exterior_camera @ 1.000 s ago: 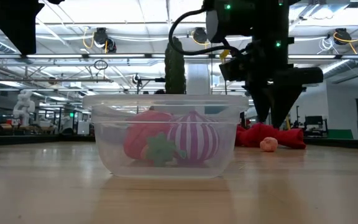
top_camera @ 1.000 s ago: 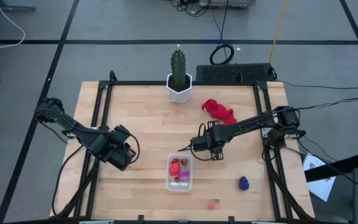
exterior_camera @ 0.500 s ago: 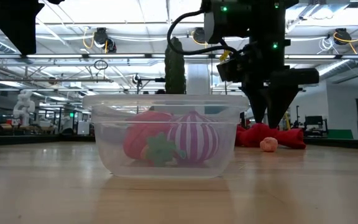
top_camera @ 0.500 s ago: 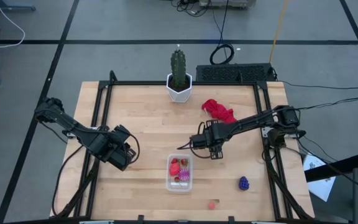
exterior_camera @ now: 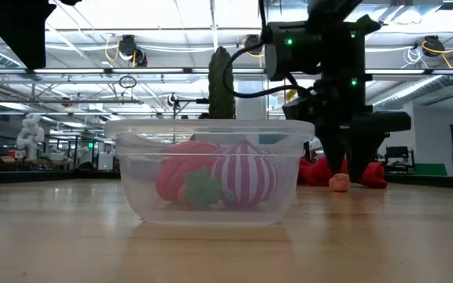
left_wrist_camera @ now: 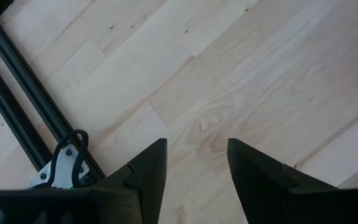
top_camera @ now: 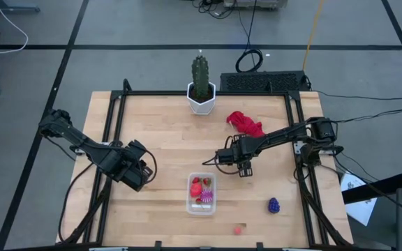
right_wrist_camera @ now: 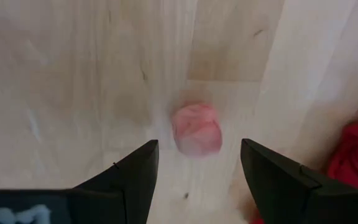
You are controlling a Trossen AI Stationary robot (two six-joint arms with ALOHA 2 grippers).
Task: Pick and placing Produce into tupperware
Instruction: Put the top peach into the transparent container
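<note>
A small pink piece (right_wrist_camera: 196, 129) lies on the wood, also seen in the low view (exterior_camera: 339, 183). My right gripper (right_wrist_camera: 197, 145) is open and points down, one finger on each side of the piece without touching it; from above it (top_camera: 237, 167) hides the piece. The clear tupperware (top_camera: 202, 194) (exterior_camera: 211, 173) holds a red strawberry (exterior_camera: 181, 177) and a striped magenta piece (exterior_camera: 244, 174). A purple grape bunch (top_camera: 274, 205) and another pink piece (top_camera: 238, 228) lie near the table's near edge. My left gripper (left_wrist_camera: 194, 168) is open over bare wood at the table's left (top_camera: 135, 173).
A red cloth (top_camera: 246, 123) lies just beyond the right gripper toward the far edge. A green cactus in a white pot (top_camera: 201, 94) stands at the far edge. A black frame (top_camera: 110, 118) runs along the table's sides. Bare wood lies between the left gripper and the tupperware.
My right gripper has come down toward the table and shifted slightly toward the right, and its fingers now stand around the pink piece. The piece has not moved. The left arm has kept still.
</note>
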